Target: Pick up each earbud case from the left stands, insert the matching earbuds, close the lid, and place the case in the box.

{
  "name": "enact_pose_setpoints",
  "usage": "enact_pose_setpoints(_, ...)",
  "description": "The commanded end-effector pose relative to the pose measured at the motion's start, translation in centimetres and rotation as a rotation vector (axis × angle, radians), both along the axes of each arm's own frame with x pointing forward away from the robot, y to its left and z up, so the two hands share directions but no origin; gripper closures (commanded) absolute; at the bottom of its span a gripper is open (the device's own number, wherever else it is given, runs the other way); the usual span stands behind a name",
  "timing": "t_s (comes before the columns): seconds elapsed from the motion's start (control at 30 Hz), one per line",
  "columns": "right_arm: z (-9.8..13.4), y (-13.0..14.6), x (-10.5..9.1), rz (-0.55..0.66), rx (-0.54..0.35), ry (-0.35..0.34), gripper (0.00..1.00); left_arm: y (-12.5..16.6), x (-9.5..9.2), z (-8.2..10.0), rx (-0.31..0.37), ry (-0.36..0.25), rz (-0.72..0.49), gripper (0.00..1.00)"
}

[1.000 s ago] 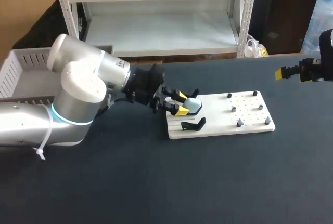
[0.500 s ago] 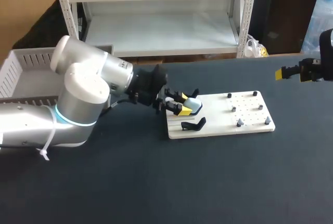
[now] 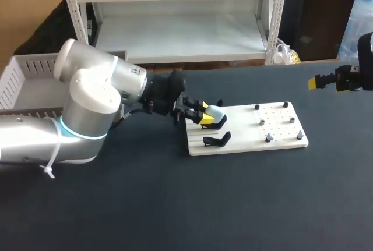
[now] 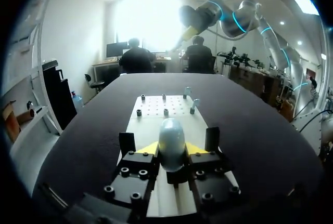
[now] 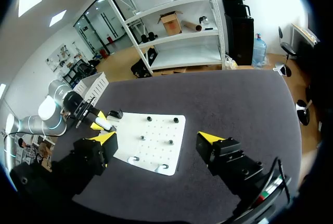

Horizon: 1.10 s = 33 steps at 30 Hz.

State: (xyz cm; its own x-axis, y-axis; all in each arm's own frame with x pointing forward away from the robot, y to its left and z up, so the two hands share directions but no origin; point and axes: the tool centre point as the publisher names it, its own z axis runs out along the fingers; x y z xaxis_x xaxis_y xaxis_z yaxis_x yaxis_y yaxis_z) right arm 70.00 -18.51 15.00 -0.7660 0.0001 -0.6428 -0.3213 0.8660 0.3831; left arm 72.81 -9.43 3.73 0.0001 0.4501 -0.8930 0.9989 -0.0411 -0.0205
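Your left pincer [image 3: 205, 117] has its yellow tips pressed against both sides of the pale blue earbud case [image 3: 215, 112], so it has the case firmly clamped. The case sits at the left end of the white board [image 3: 280, 131], right above a black stand [image 3: 220, 124]; you cannot tell whether the two touch. A second black stand [image 3: 217, 140] lies just nearer on the board, and small pegs [image 3: 261, 122] stand on its right half. Your right pincer [image 5: 156, 139] hangs at the far right of the dark surface [image 3: 175, 204], well apart from the board, fingers spread wide and holding nothing. The white slatted box [image 3: 17, 73] sits at the far left, beyond the left arm.
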Motion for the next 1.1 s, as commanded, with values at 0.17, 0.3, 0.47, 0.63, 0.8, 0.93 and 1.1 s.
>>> enact_pose_setpoints(0.17,0.0,0.0,0.0,0.000,0.000,0.000,0.00,1.5,-2.9,5.2,-0.171,-0.069,0.016,1.00)
enact_pose_setpoints(0.3,0.0,0.0,0.0,0.000,0.000,0.000,0.00,1.4,-3.5,7.2,-0.243,-0.079,0.025,1.00)
enact_pose_setpoints(0.47,0.0,0.0,0.0,0.000,0.000,0.000,0.00,1.7,-3.7,8.7,-0.292,-0.079,0.044,1.00)
enact_pose_setpoints(0.63,0.0,0.0,0.0,0.000,0.000,0.000,0.00,1.7,-3.7,8.7,-0.292,-0.079,0.044,1.00)
enact_pose_setpoints(0.8,0.0,0.0,0.0,0.000,0.000,0.000,0.00,1.7,-3.7,8.7,-0.292,-0.079,0.044,1.00)
enact_pose_setpoints(0.93,0.0,0.0,0.0,0.000,0.000,0.000,0.00,1.7,-3.7,8.7,-0.292,-0.079,0.044,1.00)
enact_pose_setpoints(1.1,0.0,0.0,0.0,0.000,0.000,0.000,0.00,1.7,-3.7,8.7,-0.292,-0.079,0.044,1.00)
